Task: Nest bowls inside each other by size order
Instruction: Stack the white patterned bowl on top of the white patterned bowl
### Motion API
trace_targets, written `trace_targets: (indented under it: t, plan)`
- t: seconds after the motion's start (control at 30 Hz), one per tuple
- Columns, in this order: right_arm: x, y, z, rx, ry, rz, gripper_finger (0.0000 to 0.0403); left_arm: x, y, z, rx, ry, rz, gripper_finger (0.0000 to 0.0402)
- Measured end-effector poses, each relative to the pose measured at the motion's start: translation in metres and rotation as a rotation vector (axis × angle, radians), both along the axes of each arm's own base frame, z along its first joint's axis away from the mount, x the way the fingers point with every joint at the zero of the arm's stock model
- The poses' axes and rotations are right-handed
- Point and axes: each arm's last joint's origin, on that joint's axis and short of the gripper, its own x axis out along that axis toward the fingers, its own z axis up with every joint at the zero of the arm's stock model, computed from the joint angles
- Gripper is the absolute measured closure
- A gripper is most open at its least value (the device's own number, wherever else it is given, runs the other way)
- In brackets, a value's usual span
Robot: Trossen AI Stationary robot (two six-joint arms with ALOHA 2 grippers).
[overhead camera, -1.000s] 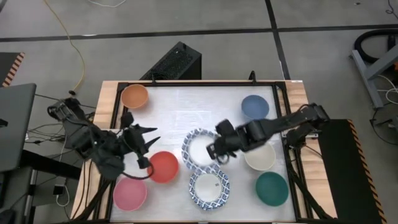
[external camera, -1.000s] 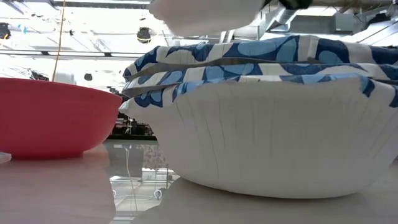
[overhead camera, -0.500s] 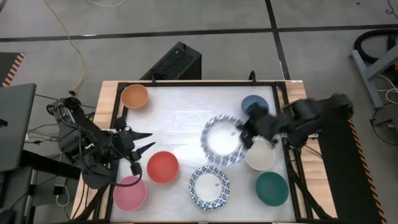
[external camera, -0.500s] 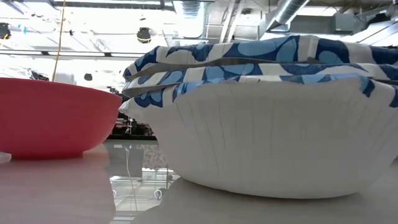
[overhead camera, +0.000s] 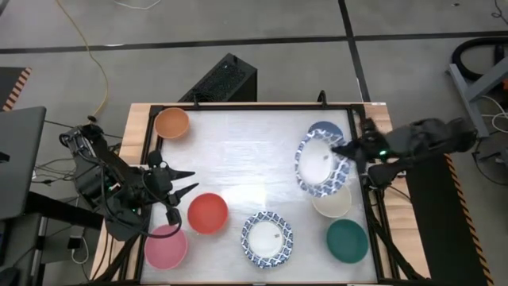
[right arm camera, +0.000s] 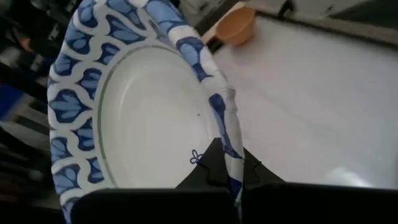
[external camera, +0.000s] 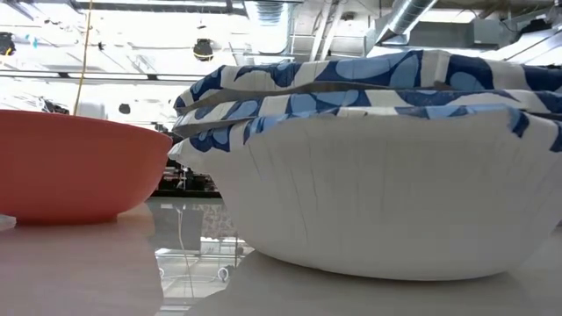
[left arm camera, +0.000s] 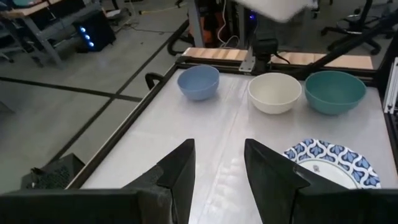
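A white bowl with a blue patterned rim (overhead camera: 320,164) hangs tilted over the table's right side, above the blue bowl (overhead camera: 324,127) and the cream bowl (overhead camera: 332,204), with my right gripper (overhead camera: 339,149) shut on it. Standing on the table are the orange (overhead camera: 171,123), red (overhead camera: 208,213), pink (overhead camera: 166,245) and teal (overhead camera: 347,241) bowls. A stack of patterned bowls (overhead camera: 267,238) rests near the front edge. My left gripper (overhead camera: 194,179) hovers open at the left, by the red bowl, with nothing between its fingers. My right gripper pinches the patterned bowl's rim (right arm camera: 225,134) between its two fingers, one on the inner face and one on the outer. The fingers reach in from the table's right side. The bowl is lifted clear and tilted, its hollow partly turned sideways.
A black frame (overhead camera: 238,106) borders the white table. The middle of the table (overhead camera: 238,159) is bare. In the low view the patterned stack (external camera: 386,158) fills the foreground, with the red bowl (external camera: 70,167) beside it.
My right gripper has drawn back toward the table's right edge and risen a little, carrying the patterned bowl from the table's middle to above the blue and cream bowls. The bowl has tipped more onto its edge.
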Motion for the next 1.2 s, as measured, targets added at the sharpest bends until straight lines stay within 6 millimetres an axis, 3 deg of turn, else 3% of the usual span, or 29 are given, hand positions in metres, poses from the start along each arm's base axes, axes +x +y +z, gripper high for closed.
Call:
trace_targets:
  t: [0.17, 0.37, 0.73, 0.97, 1.2]
  plan:
    - [0.017, 0.012, -0.027, 0.092, -0.186, 0.059, 0.0401, 0.0, 0.0, 0.0, 0.009, -0.003, 0.004, 0.0272]
    - [0.038, 0.036, -0.061, 0.187, -0.043, 0.123, 0.0401, 0.0, 0.0, 0.0, -0.029, -0.021, 0.021, 0.0272]
    - [0.086, 0.088, -0.102, 0.21, 0.114, 0.24, 0.0401, 0.0, 0.0, 0.0, -0.03, -0.018, 0.018, 0.0272]
    - [0.114, 0.105, -0.133, 0.215, 0.199, 0.253, 0.0401, 0.0, 0.0, 0.0, -0.022, -0.015, 0.015, 0.0272]
    - [0.139, 0.107, -0.159, 0.228, 0.246, 0.274, 0.0401, 0.0, 0.0, 0.0, -0.028, -0.017, 0.018, 0.0272]
